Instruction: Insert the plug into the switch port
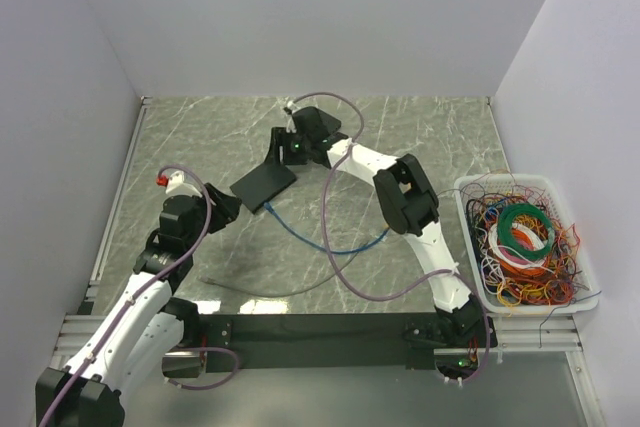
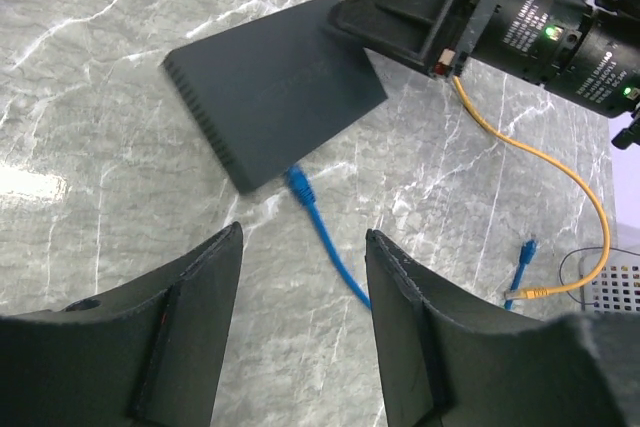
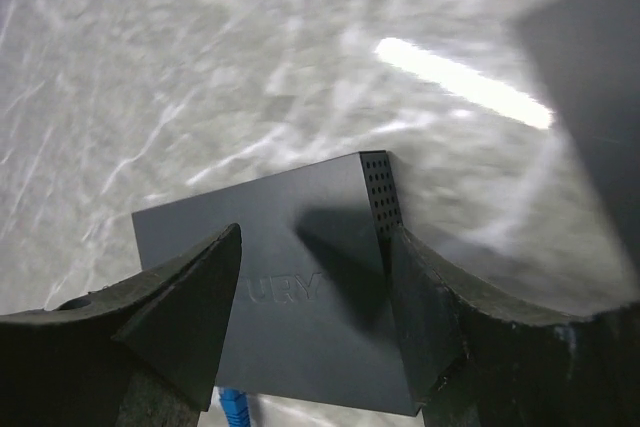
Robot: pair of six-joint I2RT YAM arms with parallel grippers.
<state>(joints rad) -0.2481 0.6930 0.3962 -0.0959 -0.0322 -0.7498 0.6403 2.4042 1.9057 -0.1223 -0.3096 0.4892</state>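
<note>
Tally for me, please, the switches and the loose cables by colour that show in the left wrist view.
Black switch: 2
Blue cable: 1
Yellow cable: 1
Total: 4

Matt black plastic switch (image 2: 275, 87) lies on glossy grey marble-patterned table (image 2: 100, 197).

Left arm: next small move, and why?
Probably lower the left gripper straight onto the blue plug and close. Its jaws stand open and empty, and the plug lies ungripped just ahead of them, at the edge of the switch.
</note>
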